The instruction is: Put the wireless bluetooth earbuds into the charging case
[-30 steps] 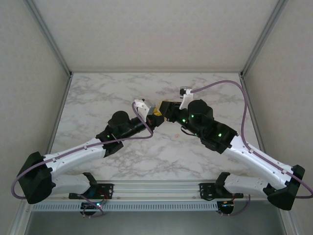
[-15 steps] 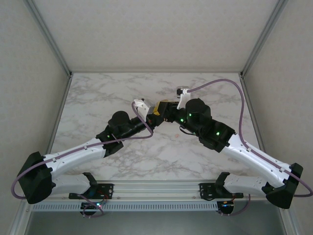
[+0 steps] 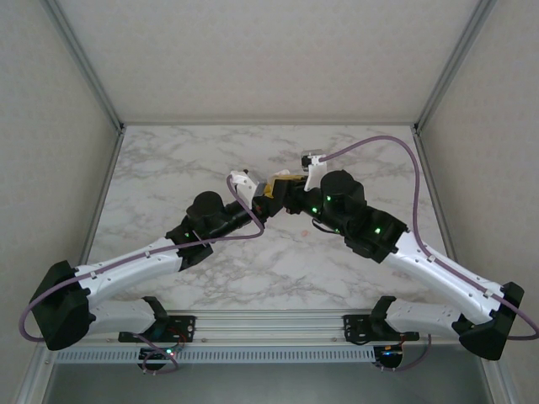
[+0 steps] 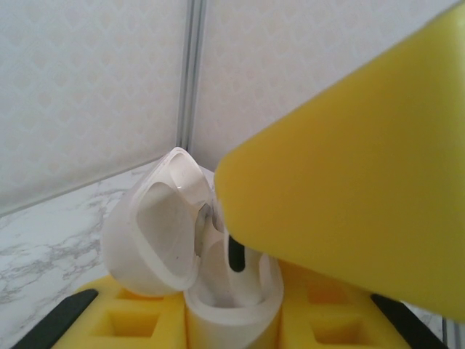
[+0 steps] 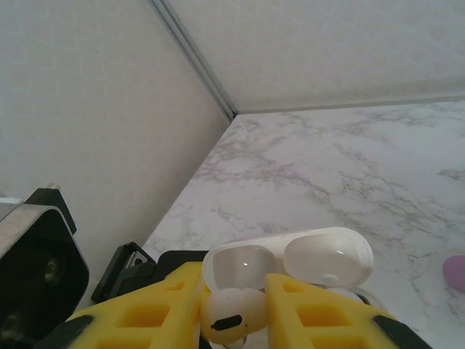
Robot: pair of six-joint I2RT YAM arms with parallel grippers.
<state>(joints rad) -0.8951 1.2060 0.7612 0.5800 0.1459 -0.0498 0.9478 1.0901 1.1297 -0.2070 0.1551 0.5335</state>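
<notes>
top view: two arms reach in from 7 and 5 o'clock and meet a little beyond the middle of the marble bench [image 3: 168, 168]. the left fingers [image 3: 267, 202] and right fingers [image 3: 283, 187] stand tip to tip. what sits between them is too small to make out here.

left wrist view: the left fingers, yellow pads at 7 and 5 o'clock, are pressed against the sides of a white case [image 4: 232, 316]. it stands upright between them, its lid [image 4: 156, 233] swung open toward 9 o'clock. a yellow finger of the right arm fills the frame from 2 o'clock. under its tip a white earbud [image 4: 243, 282] points stem-down into the mouth of the case, a dark slot on it facing the camera. how deep it sits cannot be told.

right wrist view: at 6 o'clock the right fingers pinch the white earbud between their yellow pads. just beyond it, toward 12 o'clock, the open case shows two hollow white halves side by side. the black body of the left arm [image 5: 36, 269] stands at 8 o'clock. at 3 o'clock a rounded purple thing [image 5: 456, 273] lies on the bench, cut off by the edge and too little seen to name.
</notes>
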